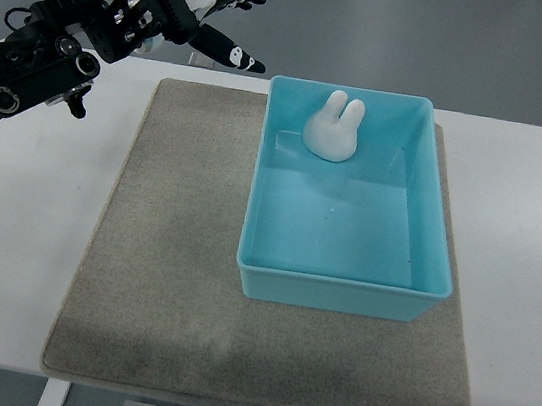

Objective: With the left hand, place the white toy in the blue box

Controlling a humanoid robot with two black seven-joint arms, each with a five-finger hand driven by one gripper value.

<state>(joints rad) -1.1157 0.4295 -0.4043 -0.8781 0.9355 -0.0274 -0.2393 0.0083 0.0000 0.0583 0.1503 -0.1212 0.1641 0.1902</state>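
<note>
White toy: a rabbit-shaped white toy (pixel 334 127) is seen inside the blue box, at its far end, ears pointing away from the camera, resting against the far wall.
Blue box: the blue box (pixel 340 285) is set on the right part of the mat, open at the top, with only the toy in it.
Mat: a grey mat (pixel 164 249) is laid flat under the box, on the surface.
Surface: a white surface (pixel 21 259) is seen around the mat on all sides.
Left hand: the left hand (pixel 212 13) is held above the surface's far edge, fingers extended and spread, nothing gripped, well apart from the toy.
</note>
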